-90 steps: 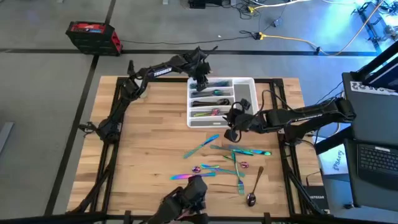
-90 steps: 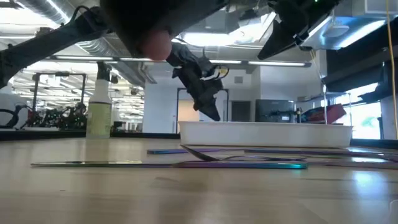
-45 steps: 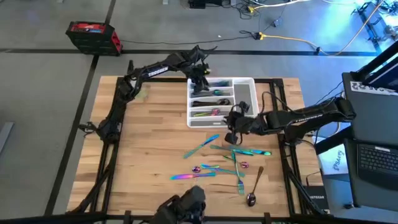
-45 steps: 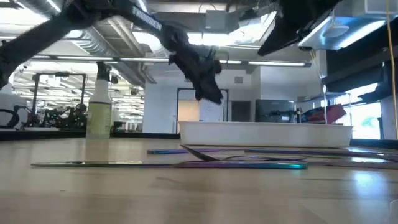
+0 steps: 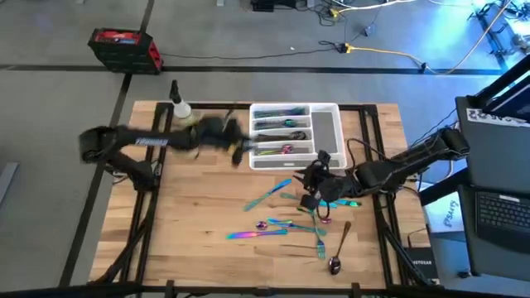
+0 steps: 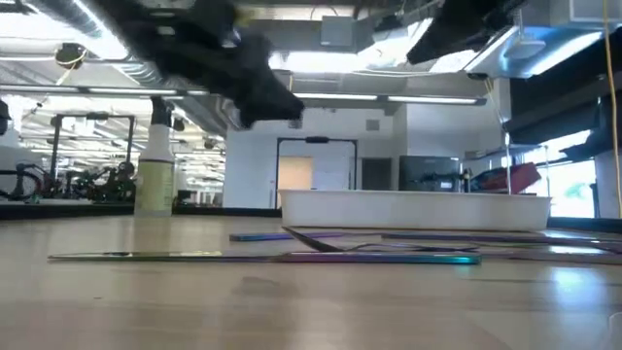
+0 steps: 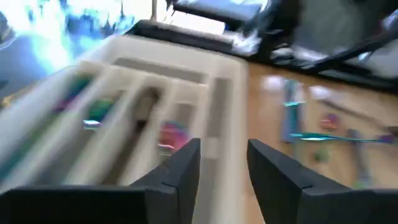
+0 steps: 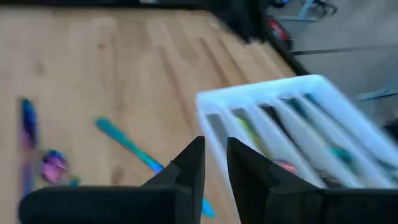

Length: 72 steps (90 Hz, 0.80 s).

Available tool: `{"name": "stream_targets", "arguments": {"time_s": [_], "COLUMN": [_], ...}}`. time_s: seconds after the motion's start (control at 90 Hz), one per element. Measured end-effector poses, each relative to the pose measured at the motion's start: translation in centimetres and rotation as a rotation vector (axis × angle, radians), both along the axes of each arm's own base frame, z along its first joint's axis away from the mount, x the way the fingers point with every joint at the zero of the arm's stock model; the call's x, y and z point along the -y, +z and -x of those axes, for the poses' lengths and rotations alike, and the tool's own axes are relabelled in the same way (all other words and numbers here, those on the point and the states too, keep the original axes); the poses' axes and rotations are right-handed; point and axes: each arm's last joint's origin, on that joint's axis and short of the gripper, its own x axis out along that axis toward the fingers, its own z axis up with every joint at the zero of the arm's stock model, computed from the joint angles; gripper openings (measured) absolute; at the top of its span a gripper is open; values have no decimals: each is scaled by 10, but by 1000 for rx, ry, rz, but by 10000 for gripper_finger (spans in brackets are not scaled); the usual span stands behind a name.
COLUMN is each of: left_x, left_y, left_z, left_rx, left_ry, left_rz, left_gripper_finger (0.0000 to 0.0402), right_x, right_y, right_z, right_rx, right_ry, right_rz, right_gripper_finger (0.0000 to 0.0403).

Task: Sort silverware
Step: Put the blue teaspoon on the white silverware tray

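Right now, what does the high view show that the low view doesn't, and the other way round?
Only the high view shows the tray's compartments with cutlery in them, the dark spoon near the table's front edge, and the right gripper over the loose pieces. Only the low view shows the room behind the table with its ceiling lights. Both show the white tray, the spray bottle, loose rainbow silverware and the blurred left arm.

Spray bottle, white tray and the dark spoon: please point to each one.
Spray bottle (image 6: 155, 175): low view, on its body.
White tray (image 5: 326, 126): high view, on its empty right compartment.
Dark spoon (image 5: 334, 265): high view, on its bowl.
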Motion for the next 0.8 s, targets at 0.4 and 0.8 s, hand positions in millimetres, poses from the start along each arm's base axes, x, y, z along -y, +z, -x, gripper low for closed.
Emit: {"name": "stream_targets", "arguments": {"time_s": [0.4,0.8], "left_x": [153,204], "left_y": [-45,-81], "left_z": [45,63], "left_rx": [99,-34], "left_ry": [-188,-192], "left_rz": [95,50], "left_gripper_finger": [117,117], "right_x": [-45,-82], "right_y": [-105,-134], "right_z": [-67,-94], "right_rx": [-161,-230], "right_ry": [310,446], "right_rz": [-140,-50], "right_gripper_finger": [51,51]}}
